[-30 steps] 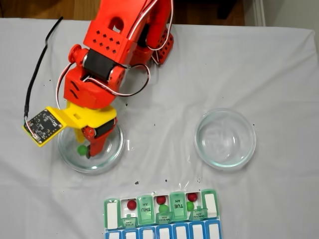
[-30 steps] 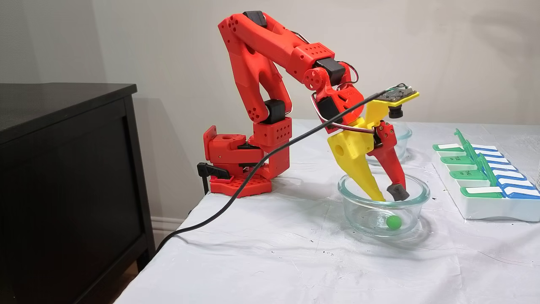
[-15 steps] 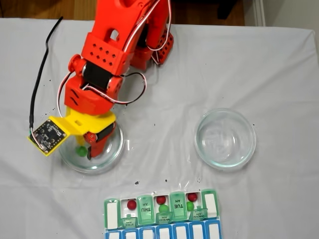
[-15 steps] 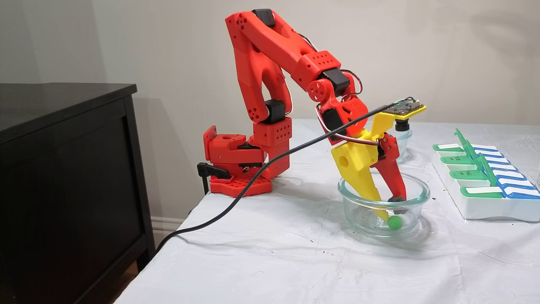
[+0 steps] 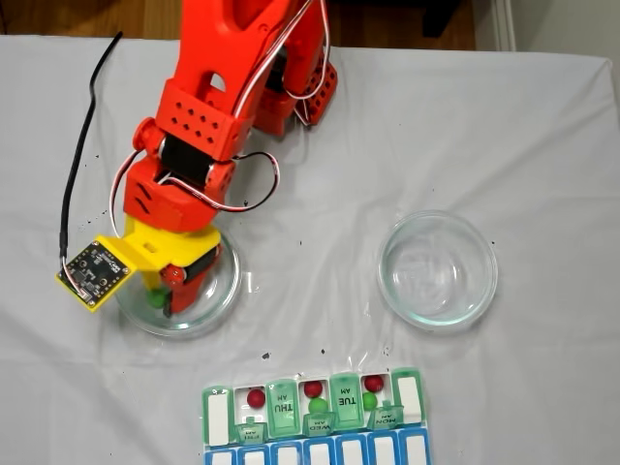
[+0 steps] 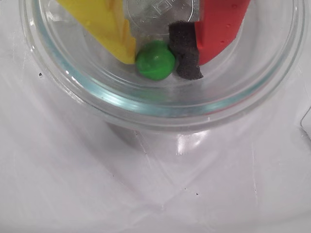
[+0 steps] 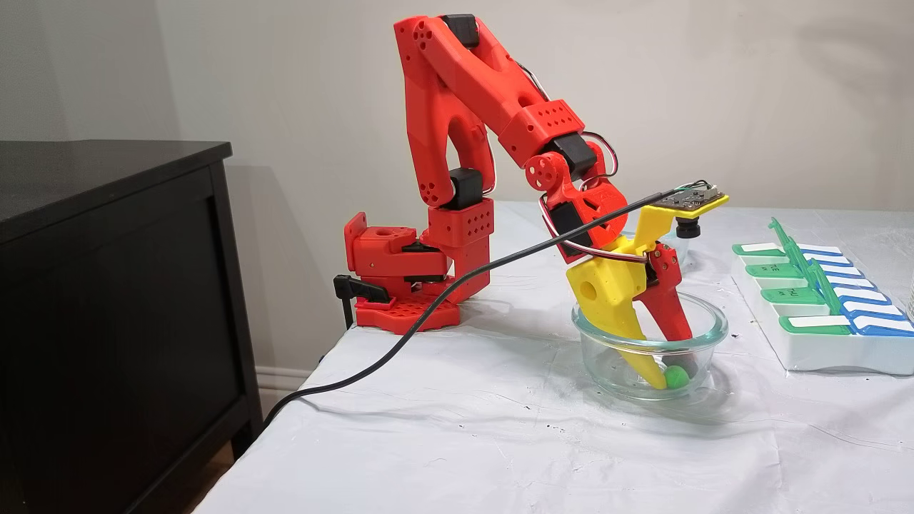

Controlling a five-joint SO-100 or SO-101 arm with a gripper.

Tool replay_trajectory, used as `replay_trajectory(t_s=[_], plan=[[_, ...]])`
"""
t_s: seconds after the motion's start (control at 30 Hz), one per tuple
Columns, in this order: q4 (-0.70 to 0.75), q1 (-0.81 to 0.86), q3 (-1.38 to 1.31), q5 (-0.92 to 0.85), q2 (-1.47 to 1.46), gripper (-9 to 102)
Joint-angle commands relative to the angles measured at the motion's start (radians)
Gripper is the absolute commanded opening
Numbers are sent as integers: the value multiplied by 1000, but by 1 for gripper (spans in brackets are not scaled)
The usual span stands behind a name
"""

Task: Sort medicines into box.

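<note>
One green medicine (image 6: 155, 59) lies on the floor of a clear glass dish (image 6: 146, 106). My gripper (image 6: 156, 62) reaches down into that dish, its yellow finger (image 6: 114, 29) touching the ball on one side and the red finger's black foam pad (image 6: 184, 56) on the other. In a fixed view from above, the gripper (image 5: 160, 298) and the ball (image 5: 155, 298) sit in the left dish (image 5: 229, 281). The box (image 5: 281, 418) lies at the front edge with lids up; three red balls (image 5: 256, 397) and two green ones (image 5: 317, 405) rest in its cells. From the side, the ball (image 7: 677, 375) shows between the fingertips.
An empty glass dish (image 5: 438, 268) stands to the right of the arm. A black cable (image 7: 428, 307) trails from the wrist camera board (image 5: 92, 273) off the table's edge. A dark cabinet (image 7: 107, 300) stands beside the table. The box (image 7: 821, 300) is beyond the dish in the side view.
The gripper has dropped deeper into the dish and its fingers have come together on the green ball. The wrist camera board has swung a little lower and right.
</note>
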Motion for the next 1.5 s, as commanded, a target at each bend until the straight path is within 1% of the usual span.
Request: replay_trajectory(t_s=[0.0,0.13,0.27,0.47,0.53,0.7,0.73,0.8,0.87,0.93,1.07,1.1,1.2,1.23,1.37,1.47], plan=[[-31,8,-31,-6,8,14],[-40,5,-25,-8,8,11],[-43,-5,-14,-17,18,1],[-26,-12,0,-17,46,0],[29,-23,5,-12,87,0],[299,-72,-25,60,322,0],[345,-83,-37,84,371,0],[379,-117,-43,156,482,0],[351,-155,-44,284,563,0],[336,-181,-84,405,574,0],[368,-221,-265,623,422,0],[360,-235,-301,664,379,0],[273,-275,-390,833,242,0],[272,-291,-436,877,186,0],[272,-359,-578,999,-20,0],[275,-394,-655,1048,-138,0]])
